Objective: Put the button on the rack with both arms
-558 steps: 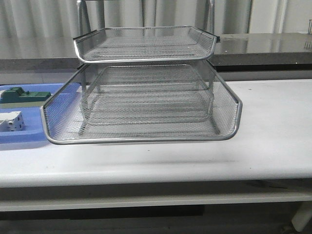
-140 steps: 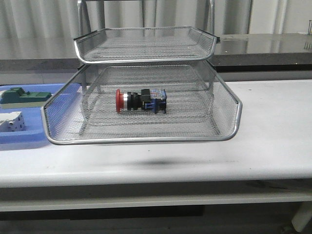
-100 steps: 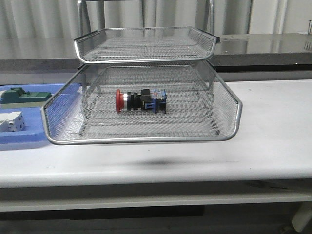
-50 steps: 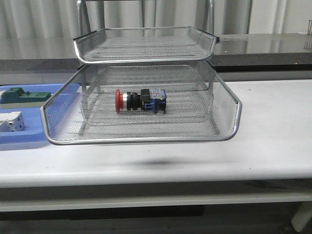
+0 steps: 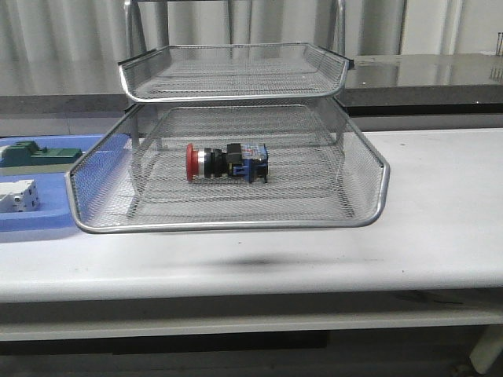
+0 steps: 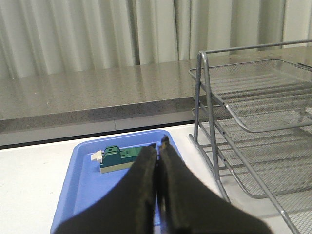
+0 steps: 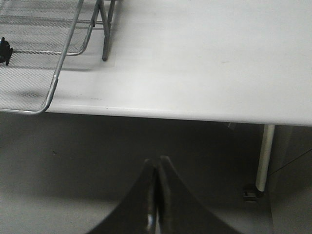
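At far left of the white tabletop (image 5: 440, 212), a flat blue plastic tray (image 5: 47, 224) carries a green block (image 5: 38, 155) toward its back and a white block (image 5: 17, 196) nearer the front edge. Left arm's black gripper (image 6: 159, 146), seen from its wrist camera, hangs above that tray with both fingers pressed together, nothing between them; green block visible just past the fingertips. Right of the tray, touching or just beside it, stands the three-tier silver wire-mesh letter rack (image 5: 369, 169) with chrome rims; its middle tray is slid forward, toward the table's front edge. Small cylindrical push-button (image 5: 226, 162) lies on its side on the mesh floor of that pulled-out tray, roughly centred: red mushroom head points left, then silver collar, black body, blue block at the right end. Nothing touches it. Upper tray sits above and behind, mesh bare. Farther right, the right arm's black gripper (image 7: 156, 168) is off the table's front edge, above tabletop level, fingers closed against each other and holding nothing; rack corner and a sliver of the button show at the edge of its wrist view.
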You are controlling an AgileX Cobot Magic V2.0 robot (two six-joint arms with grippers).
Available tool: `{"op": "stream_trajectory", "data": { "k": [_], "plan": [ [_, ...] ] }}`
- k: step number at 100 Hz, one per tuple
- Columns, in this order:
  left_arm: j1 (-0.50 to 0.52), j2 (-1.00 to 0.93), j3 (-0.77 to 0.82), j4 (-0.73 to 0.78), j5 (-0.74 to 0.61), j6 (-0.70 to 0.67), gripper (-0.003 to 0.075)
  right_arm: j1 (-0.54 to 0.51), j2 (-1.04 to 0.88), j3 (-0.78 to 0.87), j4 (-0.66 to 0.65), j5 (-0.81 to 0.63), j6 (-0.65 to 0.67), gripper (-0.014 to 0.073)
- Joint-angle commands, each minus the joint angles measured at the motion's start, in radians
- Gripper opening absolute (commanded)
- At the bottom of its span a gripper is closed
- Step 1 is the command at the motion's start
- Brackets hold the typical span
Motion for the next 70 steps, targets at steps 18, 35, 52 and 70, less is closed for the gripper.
{"op": "stream_trajectory", "data": {
  "k": [18,35,52,70],
  "plan": [
    [0.003,0.006,-0.028,-0.010,-0.087,-0.009,-0.0021,0.000,0.005,-0.033,-0.016,-0.057,-0.001,-0.0069],
    [0.003,0.006,-0.028,-0.010,-0.087,-0.009,-0.0021,0.000,0.005,-0.033,-0.016,-0.057,-0.001,-0.0069],
    [0.003,0.006,-0.028,-0.010,-0.087,-0.009,-0.0021,0.000,0.005,-0.033,-0.014,-0.060,-0.001,-0.0069],
    [0.003,0.006,-0.028,-0.010,-0.087,-0.009,-0.0021,0.000,0.005,-0.033,0.029,-0.093,-0.001,-0.0069]
  ]
}}
